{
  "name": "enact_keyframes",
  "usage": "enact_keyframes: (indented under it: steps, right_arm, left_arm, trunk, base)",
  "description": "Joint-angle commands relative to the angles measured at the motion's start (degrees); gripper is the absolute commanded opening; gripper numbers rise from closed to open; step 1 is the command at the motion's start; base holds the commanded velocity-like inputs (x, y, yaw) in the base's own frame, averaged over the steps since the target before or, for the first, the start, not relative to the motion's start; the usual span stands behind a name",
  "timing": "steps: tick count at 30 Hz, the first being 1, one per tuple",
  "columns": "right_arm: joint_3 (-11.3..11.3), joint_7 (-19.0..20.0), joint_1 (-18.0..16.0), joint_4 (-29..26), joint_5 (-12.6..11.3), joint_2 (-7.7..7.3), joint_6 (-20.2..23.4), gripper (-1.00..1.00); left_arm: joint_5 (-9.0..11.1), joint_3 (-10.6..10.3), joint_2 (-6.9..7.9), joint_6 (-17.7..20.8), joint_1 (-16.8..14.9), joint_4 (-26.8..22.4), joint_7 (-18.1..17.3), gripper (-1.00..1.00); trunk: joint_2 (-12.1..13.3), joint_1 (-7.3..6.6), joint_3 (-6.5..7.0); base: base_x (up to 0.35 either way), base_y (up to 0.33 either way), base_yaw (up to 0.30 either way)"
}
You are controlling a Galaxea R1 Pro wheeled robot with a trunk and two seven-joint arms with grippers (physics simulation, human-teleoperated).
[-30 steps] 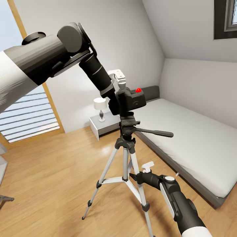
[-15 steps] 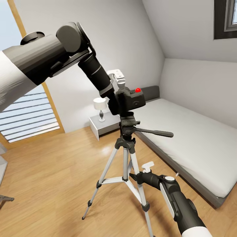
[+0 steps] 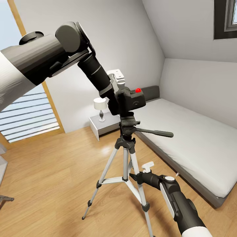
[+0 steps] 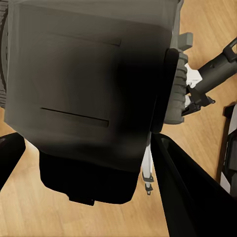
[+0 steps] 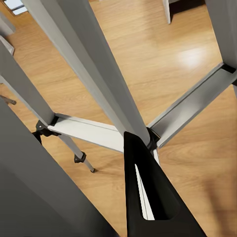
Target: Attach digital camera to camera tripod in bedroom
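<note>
The digital camera (image 3: 133, 100), black with a red button on top, sits on the black pan head (image 3: 126, 126) of the camera tripod (image 3: 126, 149). My left gripper (image 3: 120, 98) reaches down from the upper left and is shut on the camera's body. In the left wrist view the camera (image 4: 84, 84) lies between two black fingers (image 4: 182, 187). My right gripper (image 3: 133, 176) is low, right at a silver tripod leg near the middle braces. In the right wrist view one finger (image 5: 148, 197) stands beside the tripod legs (image 5: 89, 74); the other finger is hidden.
The low bed (image 3: 194, 138) with a white mattress runs along the right, close behind the tripod. A nightstand (image 3: 102, 126) with a lamp (image 3: 100, 105) stands at the back wall. A slatted window (image 3: 29, 115) is on the left. Wood floor (image 3: 56, 171) lies open to the left.
My left forearm has crept very slightly to the left. The camera, the tripod and the right arm have stayed where they were.
</note>
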Motion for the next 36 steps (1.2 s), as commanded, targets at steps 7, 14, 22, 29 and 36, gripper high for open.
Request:
enact_keyframes:
  steps: [7, 14, 22, 29, 36]
  right_arm:
    - [-0.05, 0.29, -0.06, -0.06, 0.56, 0.04, 0.16, -1.0]
    - [-0.07, 0.31, -0.06, -0.06, 0.56, 0.04, 0.15, -1.0]
    - [-0.07, 0.3, -0.06, -0.06, 0.56, 0.04, 0.15, -1.0]
    - [-0.07, 0.34, -0.06, -0.06, 0.53, 0.04, 0.15, -1.0]
    - [-0.07, 0.29, -0.04, -0.06, 0.55, 0.04, 0.16, -1.0]
  left_arm:
    - [0.15, -0.16, 0.04, 0.33, -0.08, 0.03, -0.2, -1.0]
    - [0.08, -0.36, 1.12, 0.33, -0.08, -0.18, -0.22, -1.0]
    - [0.05, -0.5, 1.27, 0.33, -0.06, -0.23, -0.27, -1.0]
    - [0.05, -0.52, 1.1, 0.33, -0.06, -0.23, -0.28, -1.0]
    - [0.51, -0.52, 0.92, 0.33, -0.06, -0.23, -0.29, -1.0]
  trunk:
    - [-0.12, 0.04, -0.13]
    - [-0.12, 0.04, -0.13]
    - [-0.12, 0.04, -0.13]
    - [-0.12, 0.04, -0.13]
    - [-0.12, 0.04, -0.13]
  base:
    - [0.0, 0.0, 0.0]
    - [0.0, 0.0, 0.0]
    - [0.0, 0.0, 0.0]
    - [0.0, 0.0, 0.0]
    - [0.0, 0.0, 0.0]
